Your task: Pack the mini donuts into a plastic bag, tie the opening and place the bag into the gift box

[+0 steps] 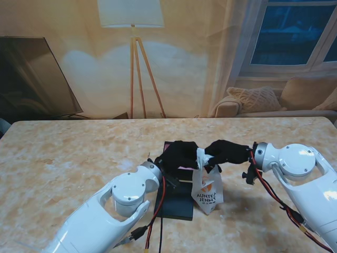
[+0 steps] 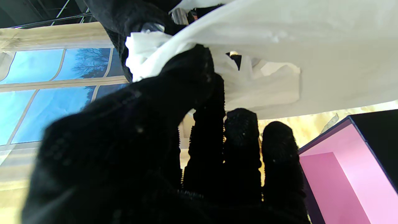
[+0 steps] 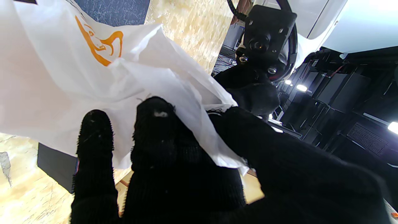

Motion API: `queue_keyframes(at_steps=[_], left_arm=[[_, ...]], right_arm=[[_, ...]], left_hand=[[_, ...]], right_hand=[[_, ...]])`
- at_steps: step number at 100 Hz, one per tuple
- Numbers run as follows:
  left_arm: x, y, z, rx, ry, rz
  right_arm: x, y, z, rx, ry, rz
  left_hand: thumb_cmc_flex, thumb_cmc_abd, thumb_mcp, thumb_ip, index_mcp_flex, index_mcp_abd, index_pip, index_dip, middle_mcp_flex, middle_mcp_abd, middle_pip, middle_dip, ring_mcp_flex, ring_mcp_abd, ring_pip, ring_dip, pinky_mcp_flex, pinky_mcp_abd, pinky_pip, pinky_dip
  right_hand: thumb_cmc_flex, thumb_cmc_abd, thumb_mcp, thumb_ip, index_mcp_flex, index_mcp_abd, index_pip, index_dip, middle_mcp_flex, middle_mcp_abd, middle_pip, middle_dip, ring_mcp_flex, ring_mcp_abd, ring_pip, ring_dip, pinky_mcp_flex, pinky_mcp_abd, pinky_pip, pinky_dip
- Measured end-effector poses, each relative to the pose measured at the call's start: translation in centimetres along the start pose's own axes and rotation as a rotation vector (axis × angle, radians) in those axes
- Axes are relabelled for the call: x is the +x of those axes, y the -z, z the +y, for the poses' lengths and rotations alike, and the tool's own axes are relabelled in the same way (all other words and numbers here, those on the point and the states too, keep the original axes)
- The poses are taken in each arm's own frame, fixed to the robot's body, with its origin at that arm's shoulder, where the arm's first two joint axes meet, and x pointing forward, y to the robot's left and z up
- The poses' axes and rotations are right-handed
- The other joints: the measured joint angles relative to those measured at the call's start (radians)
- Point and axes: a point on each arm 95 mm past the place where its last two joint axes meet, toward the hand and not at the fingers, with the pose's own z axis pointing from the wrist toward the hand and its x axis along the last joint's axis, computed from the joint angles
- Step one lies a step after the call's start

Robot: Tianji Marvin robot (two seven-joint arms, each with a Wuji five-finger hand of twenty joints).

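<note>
Nearest the counter's (image 1: 63, 158) front edge, at its middle, the dark gift box (image 1: 176, 203) lies flat, its pink inside showing in the left wrist view. The white plastic bag (image 1: 207, 190) with orange print stands just beside the box's right edge, its bottom near the counter and its top pulled up. Farther back, the left robot hand (image 1: 179, 154) and the right robot hand (image 1: 227, 152) each pinch the bag's gathered top from opposite sides, fingers clenched on the plastic.
</note>
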Motion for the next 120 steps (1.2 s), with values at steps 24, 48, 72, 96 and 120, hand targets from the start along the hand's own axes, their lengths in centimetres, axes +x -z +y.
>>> queue_keyframes(at_steps=[24, 48, 72, 96, 120], left_arm=[[0.0, -0.1, 0.1, -0.008, 0.018, -0.001], [0.1, -0.1, -0.1, -0.039, 0.037, -0.003], [0.0, 0.0, -0.3, -0.075, 0.052, -0.009], [0.1, -0.1, -0.4, -0.072, 0.096, -0.026], [0.2, -0.1, -0.2, -0.078, 0.097, -0.022]], right_arm=[[0.1, 0.1, -0.1, 0.022, 0.039, 0.001], [0.0, 0.1, -0.1, 0.041, 0.04, 0.006], [0.1, 0.5, 0.0, 0.041, 0.051, 0.007], [0.8, 1.1, -0.5, 0.04, 0.215, -0.014], [1.0, 1.1, -0.6, 0.033, 0.286, -0.024]], left_hand=[[0.015, -0.001, 0.0, 0.0, 0.013, 0.038, 0.047, 0.0, 0.038, -0.008, 0.031, 0.051, 0.023, -0.001, 0.023, 0.0, 0.024, 0.0, 0.018, 0.0], [0.141, 0.059, -0.046, 0.009, 0.012, 0.071, 0.031, 0.027, 0.024, -0.023, 0.062, -0.022, 0.02, -0.011, -0.025, 0.003, 0.006, 0.0, -0.015, -0.013], [0.213, 0.131, -0.09, 0.032, 0.007, 0.057, -0.105, 0.038, -0.034, -0.054, 0.125, -0.147, -0.033, 0.024, -0.209, 0.017, -0.063, 0.021, -0.098, -0.037], [0.198, 0.142, -0.074, 0.032, -0.056, 0.031, -0.21, 0.038, -0.061, -0.047, 0.082, -0.191, -0.067, 0.05, -0.489, -0.042, -0.121, 0.065, -0.236, -0.104], [0.173, 0.113, -0.052, 0.032, -0.056, 0.063, -0.217, 0.038, -0.035, -0.005, 0.014, -0.135, 0.01, 0.066, -0.597, -0.293, -0.066, 0.076, -0.316, -0.23]], right_hand=[[0.0, 0.0, 0.002, 0.0, 0.0, 0.004, 0.0, 0.0, -0.042, -0.001, -0.035, -0.001, -0.004, -0.021, -0.063, -0.028, 0.006, 0.006, 0.0, 0.0], [0.0, -0.001, 0.008, -0.001, 0.008, 0.007, 0.0, 0.003, -0.044, -0.001, -0.115, -0.036, -0.004, -0.023, -0.168, -0.054, 0.01, 0.006, 0.0, -0.001], [0.001, -0.016, 0.03, -0.001, 0.023, 0.024, 0.0, 0.003, -0.044, -0.001, -0.198, -0.078, 0.005, -0.026, -0.187, -0.054, 0.027, 0.006, 0.001, -0.013], [0.001, -0.02, 0.035, -0.001, 0.032, 0.028, 0.0, 0.003, -0.09, -0.012, -0.251, -0.129, 0.012, -0.061, -0.189, -0.054, 0.037, 0.006, 0.001, -0.026], [0.001, -0.032, 0.044, -0.001, 0.046, 0.029, 0.0, 0.003, -0.097, -0.012, -0.251, -0.152, 0.012, -0.066, -0.212, -0.054, 0.037, -0.005, 0.0, -0.037]])
